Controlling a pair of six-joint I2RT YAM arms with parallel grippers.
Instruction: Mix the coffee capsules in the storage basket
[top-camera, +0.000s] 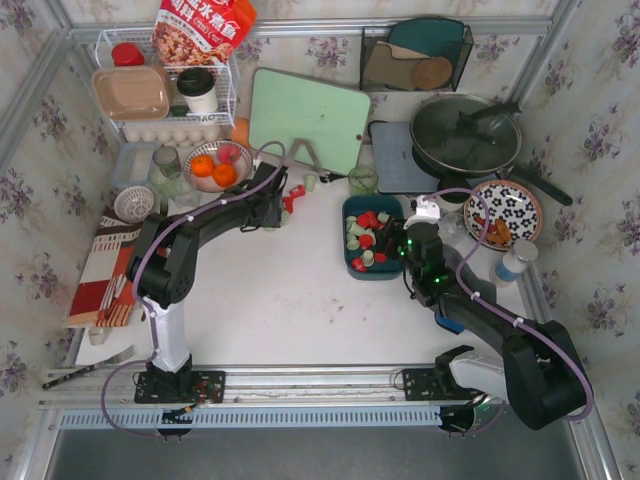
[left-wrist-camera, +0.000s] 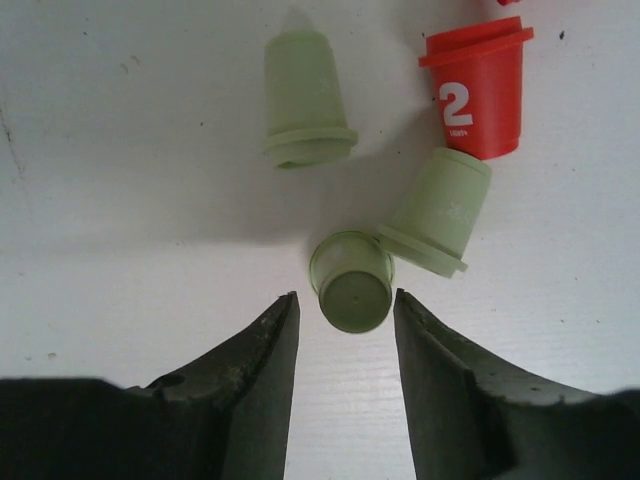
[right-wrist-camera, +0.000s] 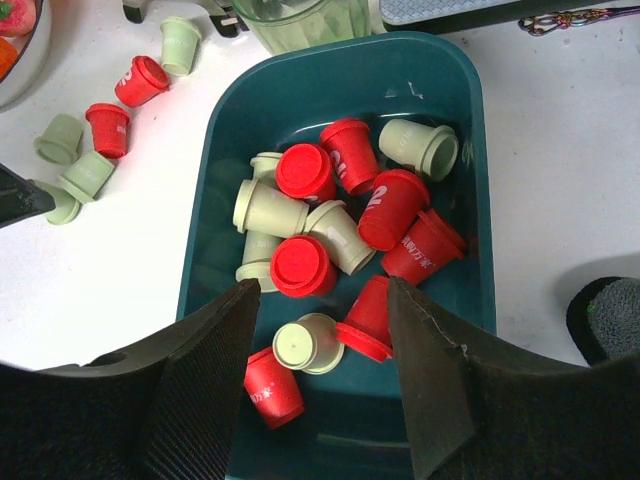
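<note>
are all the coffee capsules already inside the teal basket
No, several red and pale green capsules lie on the white table to the left of the storage basket, outside its wall.

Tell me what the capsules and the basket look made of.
Green capsule and red capsule: likely moulded plastic with a matte finish; even colour, crisp rims, a white 2 printed on the red one. Basket: probably smooth, semi-glossy plastic; its teal wall shows soft highlights and rounded corners.
</note>
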